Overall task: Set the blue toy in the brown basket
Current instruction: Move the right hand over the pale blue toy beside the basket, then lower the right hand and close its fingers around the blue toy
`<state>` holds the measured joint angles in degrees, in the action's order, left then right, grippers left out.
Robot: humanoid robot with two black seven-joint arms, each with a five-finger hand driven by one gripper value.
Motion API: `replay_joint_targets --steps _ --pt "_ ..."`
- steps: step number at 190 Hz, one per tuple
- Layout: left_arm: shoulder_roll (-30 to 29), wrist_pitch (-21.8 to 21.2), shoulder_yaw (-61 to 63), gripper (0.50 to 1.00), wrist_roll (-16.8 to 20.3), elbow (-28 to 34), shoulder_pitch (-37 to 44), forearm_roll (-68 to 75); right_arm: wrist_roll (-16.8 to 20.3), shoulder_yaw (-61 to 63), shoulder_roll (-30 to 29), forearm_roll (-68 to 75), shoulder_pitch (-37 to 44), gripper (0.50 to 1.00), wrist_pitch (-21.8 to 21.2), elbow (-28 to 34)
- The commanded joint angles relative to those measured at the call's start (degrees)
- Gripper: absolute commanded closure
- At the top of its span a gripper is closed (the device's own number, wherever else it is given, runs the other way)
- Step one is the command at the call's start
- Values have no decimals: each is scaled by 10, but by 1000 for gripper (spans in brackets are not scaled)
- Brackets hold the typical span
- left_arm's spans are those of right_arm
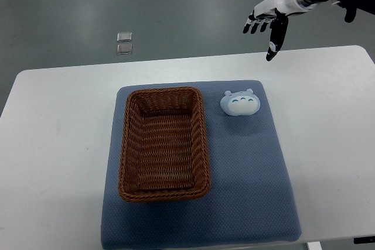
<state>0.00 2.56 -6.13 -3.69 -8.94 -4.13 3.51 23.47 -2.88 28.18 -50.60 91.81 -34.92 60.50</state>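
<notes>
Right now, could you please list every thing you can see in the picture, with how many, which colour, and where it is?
table: one, white, fills most of the view
mat: one, blue-grey, lies in the middle of the table
basket: one, brown wicker, on the left part of the mat, nothing in it
toy: one, pale blue, on the mat, to the right of the basket's far end, apart from it
floor plates: two, small, silvery, on the grey floor beyond the table
right hand: one, white and black, fingers spread, above the table's far edge, holds nothing
</notes>
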Motion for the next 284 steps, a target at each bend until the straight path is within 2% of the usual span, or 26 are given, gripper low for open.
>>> replay_joint_targets --steps 1,41,60,153,229,241,246,248,254,267,284 --pt "0 0 1 500 0 0 0 0 5 -4 -7 12 -8 589 13 12" --pt "0 0 1 500 0 1 0 0 3 -5 -22 6 -51 591 35 12" --pt "0 0 1 500 0 1 0 0 0 -6 -37 3 -72 591 66 12" --pt "0 0 2 500 0 1 -1 0 -11 -7 -88 -56 -166 599 144 -28" --pt "0 0 1 500 0 1 0 0 -16 -6 -125 -76 -206 617 180 -63" --pt "0 0 2 500 0 1 0 0 -18 -5 -131 -81 -212 642 183 -69" --pt "0 0 1 500 0 1 0 0 -19 -6 -131 -83 -215 691 183 -71" --pt "0 0 1 500 0 1 0 0 -19 -6 -131 -83 -215 691 183 -71" --pt "0 0 1 500 0 1 0 0 -20 -6 -133 -85 -217 732 184 -73" --pt "0 0 1 500 0 1 0 0 -22 -6 -137 -96 -218 844 184 -79" --pt "0 0 1 500 0 1 0 0 -25 -5 -135 -107 -219 905 183 -80"
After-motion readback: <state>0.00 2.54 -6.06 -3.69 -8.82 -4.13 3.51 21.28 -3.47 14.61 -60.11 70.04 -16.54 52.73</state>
